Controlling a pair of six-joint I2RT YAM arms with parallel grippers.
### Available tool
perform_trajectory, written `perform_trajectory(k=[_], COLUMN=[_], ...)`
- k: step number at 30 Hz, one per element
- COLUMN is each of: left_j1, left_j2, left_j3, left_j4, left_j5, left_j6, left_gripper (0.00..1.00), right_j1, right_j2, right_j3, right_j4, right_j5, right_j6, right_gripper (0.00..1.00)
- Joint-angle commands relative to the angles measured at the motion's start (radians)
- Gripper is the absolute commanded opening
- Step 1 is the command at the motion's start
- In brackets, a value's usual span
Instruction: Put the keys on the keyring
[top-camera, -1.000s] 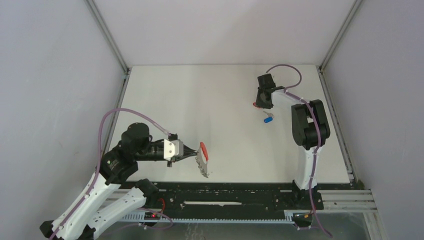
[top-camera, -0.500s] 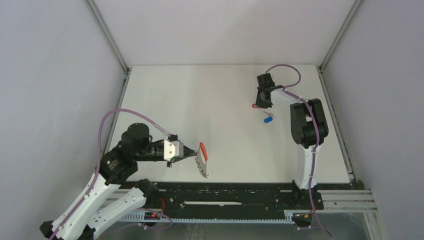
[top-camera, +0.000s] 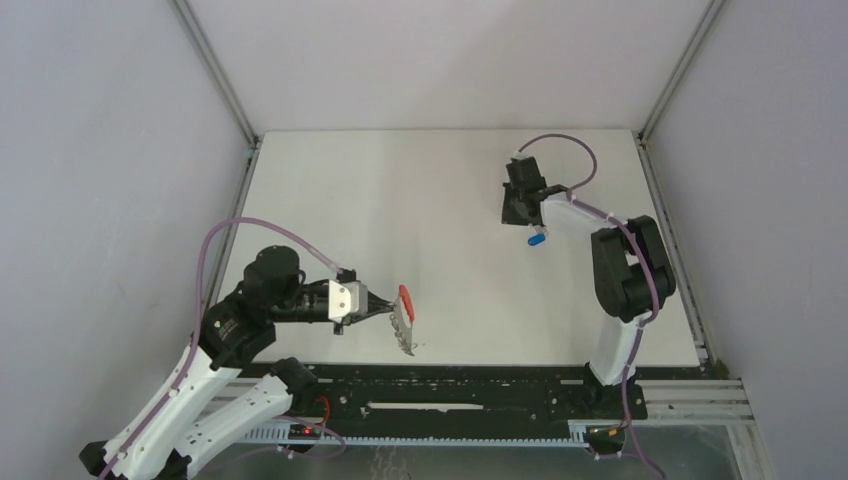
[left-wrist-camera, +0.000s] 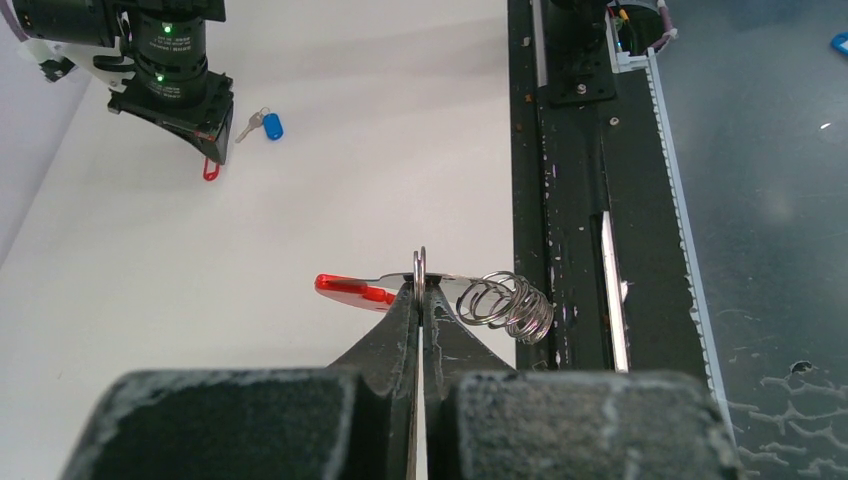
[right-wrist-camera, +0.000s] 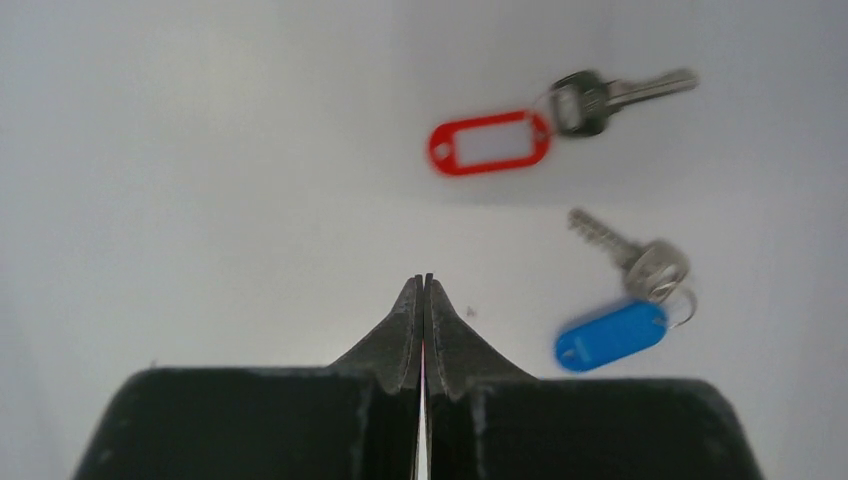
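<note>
My left gripper (top-camera: 393, 312) is shut on the keyring (top-camera: 406, 318) and holds it above the table's near edge. In the left wrist view the jaws (left-wrist-camera: 421, 288) pinch one silver ring, with the red band (left-wrist-camera: 350, 290) to the left and the cluster of rings (left-wrist-camera: 510, 306) to the right. My right gripper (right-wrist-camera: 424, 282) is shut and empty, low over the table. The red-tagged key (right-wrist-camera: 490, 143) lies just ahead of its tips and the blue-tagged key (right-wrist-camera: 612, 335) to its right. In the top view the right gripper (top-camera: 512, 212) hides the red-tagged key; the blue-tagged key (top-camera: 538, 238) shows beside it.
The black rail (top-camera: 460, 385) with the arm bases runs along the table's near edge, just under the keyring. Grey walls stand around the white table (top-camera: 420, 200). The left wrist view shows the right gripper (left-wrist-camera: 208, 155) far off with both keys beside it.
The right wrist has shifted a little left and toward the near side, and its elbow has swung right. It now covers the red-tagged key in the top view. The left arm has not moved.
</note>
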Motion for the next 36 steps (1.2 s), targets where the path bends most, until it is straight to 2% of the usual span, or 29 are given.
perform_trajectory(k=[1,4,5,8,9,10,11,16,26,36], left_j1=[-0.003,-0.002,-0.003,-0.004,-0.003,-0.003,-0.004,-0.004,-0.003,-0.003], left_j2=[-0.003,-0.008,-0.008,-0.006,-0.006,-0.005,-0.004,-0.003,-0.006,-0.003], left_j3=[0.057,0.056,0.056,0.056,0.057,0.06,0.06,0.063,0.066,0.083], left_j4=[0.017,0.016,0.016,0.016,0.016,0.016,0.017,0.016,0.005,0.001], left_j5=[-0.006,-0.006,-0.005,0.004,0.004,0.004,0.003,0.003,-0.005,-0.006], left_j6=[0.005,0.005,0.004,0.0,-0.002,-0.003,-0.003,-0.006,0.006,0.024], left_gripper=[0.0,0.0,0.0,0.0,0.0,0.0,0.0,0.0,0.0,0.0], right_j1=[0.084,0.121,0.105,0.032,0.008,-0.016,-0.036,-0.099,-0.11,-0.128], right_j2=[-0.124,-0.141,-0.137,-0.122,-0.112,-0.1,-0.088,0.014,0.205,0.27], right_j3=[-0.068,-0.113,-0.113,-0.103,-0.088,-0.068,-0.047,0.086,0.335,0.367], right_j4=[0.064,0.076,0.076,0.097,0.091,0.082,0.074,0.004,-0.146,-0.242], right_j5=[-0.046,-0.04,-0.029,-0.032,-0.029,-0.026,-0.028,-0.025,-0.014,-0.052], right_j6=[-0.025,-0.005,0.014,0.088,0.107,0.123,0.133,0.151,0.169,0.189], right_gripper=[0.0,0.0,0.04,0.42,0.58,0.68,0.7,0.68,0.66,0.59])
